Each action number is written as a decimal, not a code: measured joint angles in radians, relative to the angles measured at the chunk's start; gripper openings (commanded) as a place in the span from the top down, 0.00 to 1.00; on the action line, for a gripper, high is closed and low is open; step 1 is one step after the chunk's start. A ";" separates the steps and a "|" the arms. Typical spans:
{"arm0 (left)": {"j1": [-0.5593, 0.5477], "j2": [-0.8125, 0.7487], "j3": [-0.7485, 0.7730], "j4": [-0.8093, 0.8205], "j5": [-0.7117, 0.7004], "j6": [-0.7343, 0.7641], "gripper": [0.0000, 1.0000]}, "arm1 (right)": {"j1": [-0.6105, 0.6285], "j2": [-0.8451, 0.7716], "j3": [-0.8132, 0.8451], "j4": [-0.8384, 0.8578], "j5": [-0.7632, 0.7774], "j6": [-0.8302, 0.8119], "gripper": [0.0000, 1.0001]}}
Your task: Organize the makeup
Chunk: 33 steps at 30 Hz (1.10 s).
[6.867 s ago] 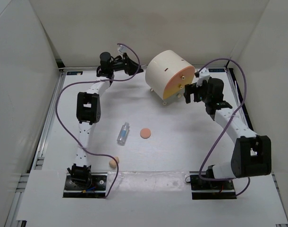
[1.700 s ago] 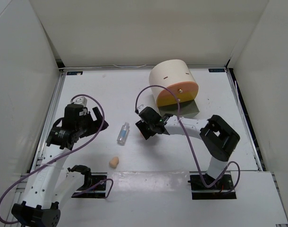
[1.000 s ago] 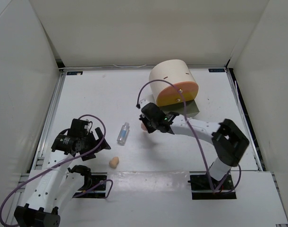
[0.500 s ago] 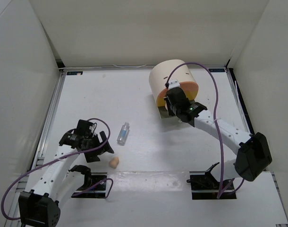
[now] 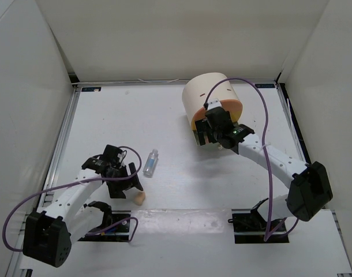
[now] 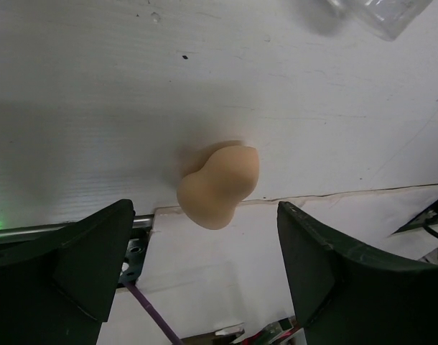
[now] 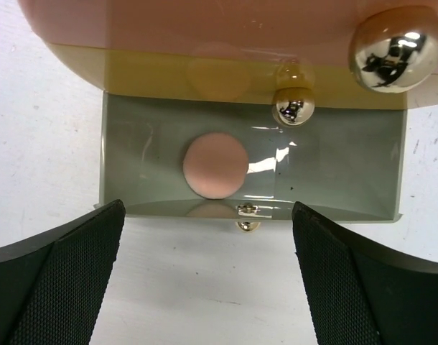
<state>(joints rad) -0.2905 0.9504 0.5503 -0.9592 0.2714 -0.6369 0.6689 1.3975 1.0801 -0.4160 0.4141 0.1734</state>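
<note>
Peach round puff (image 7: pixel 215 164) sits in clear drawer (image 7: pixel 334 180) under open right pincer (image 7: pixel 207 244); open left pincer (image 6: pixel 204 237) straddles beige egg sponge (image 6: pixel 219 185) to grab it.

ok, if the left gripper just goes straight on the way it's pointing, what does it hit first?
Most likely the beige egg sponge: the left wrist view has it lying on the table, centred between the open fingers of the left gripper. Nothing shows in front of it, though depth is unclear.
</note>
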 measured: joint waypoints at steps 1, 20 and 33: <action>-0.014 0.012 0.000 0.002 -0.006 0.000 0.10 | 0.000 -0.001 0.000 0.000 -0.006 0.000 0.01; -0.225 0.086 0.000 0.031 -0.108 -0.139 0.22 | -0.011 -0.176 -0.071 0.026 -0.043 0.024 0.01; -0.483 0.304 0.200 0.019 -0.304 -0.292 0.87 | -0.085 -0.308 -0.102 0.021 -0.047 0.039 0.01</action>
<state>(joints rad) -0.7734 1.2545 0.7506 -0.9401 -0.0326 -0.9291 0.5838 1.0897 0.9779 -0.3946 0.3668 0.2127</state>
